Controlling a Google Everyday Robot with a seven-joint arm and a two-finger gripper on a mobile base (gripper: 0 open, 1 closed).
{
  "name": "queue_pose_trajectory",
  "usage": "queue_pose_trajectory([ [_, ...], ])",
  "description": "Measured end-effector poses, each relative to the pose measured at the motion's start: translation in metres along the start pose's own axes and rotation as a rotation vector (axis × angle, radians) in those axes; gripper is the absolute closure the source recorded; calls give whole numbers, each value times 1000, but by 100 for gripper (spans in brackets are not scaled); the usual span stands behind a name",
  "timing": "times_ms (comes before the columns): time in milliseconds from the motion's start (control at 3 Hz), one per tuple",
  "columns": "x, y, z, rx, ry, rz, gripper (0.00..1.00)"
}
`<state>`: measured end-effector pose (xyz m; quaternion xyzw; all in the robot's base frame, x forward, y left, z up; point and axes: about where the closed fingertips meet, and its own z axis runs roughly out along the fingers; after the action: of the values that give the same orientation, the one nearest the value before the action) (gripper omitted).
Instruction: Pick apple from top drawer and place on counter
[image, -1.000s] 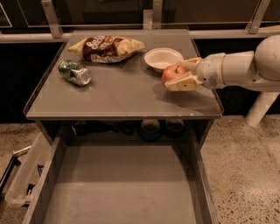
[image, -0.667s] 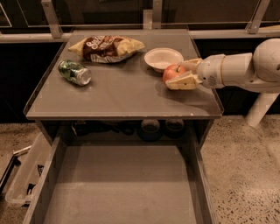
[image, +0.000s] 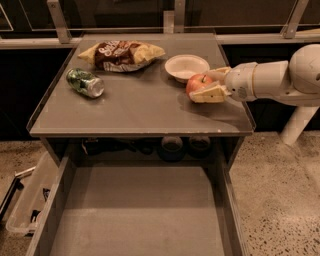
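**Desk:** Where does the task stand?

**Operator:** From big to small: the bench (image: 135, 110) carries a chip bag (image: 120, 54), a white bowl and a can. Below it the top drawer (image: 135, 210) stands pulled out, and I see nothing on its floor. My gripper (image: 202, 86) reaches in from the right, low over the bench's right side, just in front of the bowl. The fingers (image: 210, 93) are opening around the apple (image: 197, 82), one above it and one below. So the pick is done and the carry looks done too.

**Desk:** What's left, then?

**Operator:** Finishing the release. I can't tell whether the apple already touches the bench or hangs just over it. I judge I should finish letting go and back away.

**Desk:** Any change from a second ago?

**Operator:** Some. The gripper and apple sit in the same spot, the grip is opening, and the drawer stays open.
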<state>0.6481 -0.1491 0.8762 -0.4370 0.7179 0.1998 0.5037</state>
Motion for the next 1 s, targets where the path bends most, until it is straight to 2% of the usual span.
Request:
queue_pose_trajectory([
  [667, 0, 0, 0, 0, 0, 0, 11],
  [1000, 0, 0, 0, 0, 0, 0, 0],
])
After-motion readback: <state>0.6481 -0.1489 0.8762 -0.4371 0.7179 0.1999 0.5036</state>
